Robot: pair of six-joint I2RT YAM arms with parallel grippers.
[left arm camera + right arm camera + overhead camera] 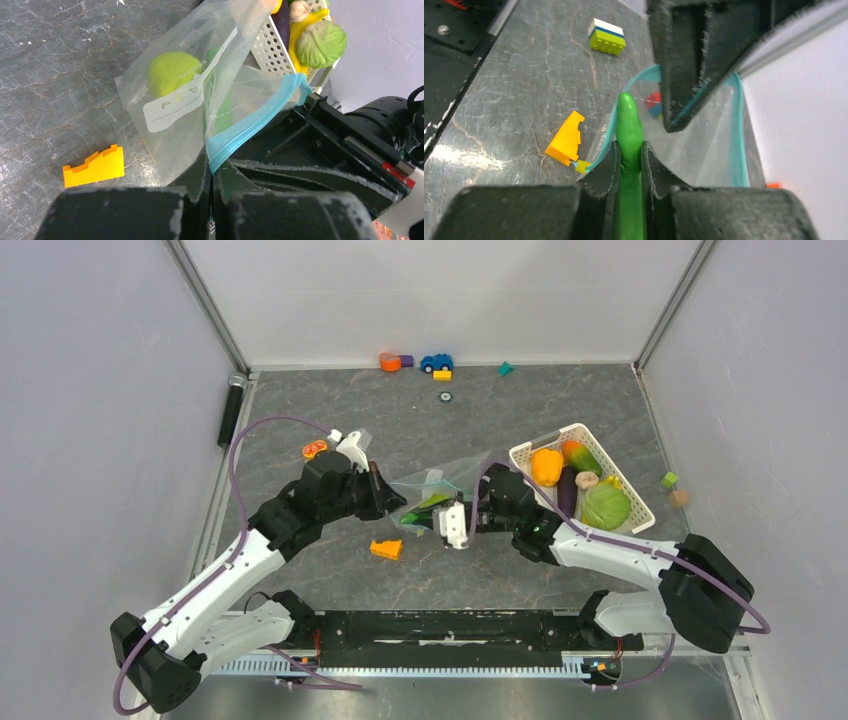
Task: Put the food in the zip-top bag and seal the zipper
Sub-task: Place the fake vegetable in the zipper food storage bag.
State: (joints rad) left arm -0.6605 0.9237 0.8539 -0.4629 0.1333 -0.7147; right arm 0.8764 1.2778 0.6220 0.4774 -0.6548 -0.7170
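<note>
The clear zip-top bag (190,95) is held up off the table with its mouth open. My left gripper (212,172) is shut on the bag's edge at the teal zipper (255,120). A lime-green round fruit (172,72) lies inside the bag. My right gripper (629,155) is shut on a long green pod (630,125), whose tip sits at the bag's open mouth (738,125). In the top view the two grippers (398,502) (437,519) meet at the bag (445,478). More food lies in the basket: an orange pepper (546,466), a cabbage (605,507) and an eggplant (567,490).
The white slotted basket (540,439) stands right of the bag. An orange stepped wedge (386,549) lies just in front of the bag. A toy car (436,362) and small blocks sit by the back wall. A black cylinder (231,410) lies at the left edge.
</note>
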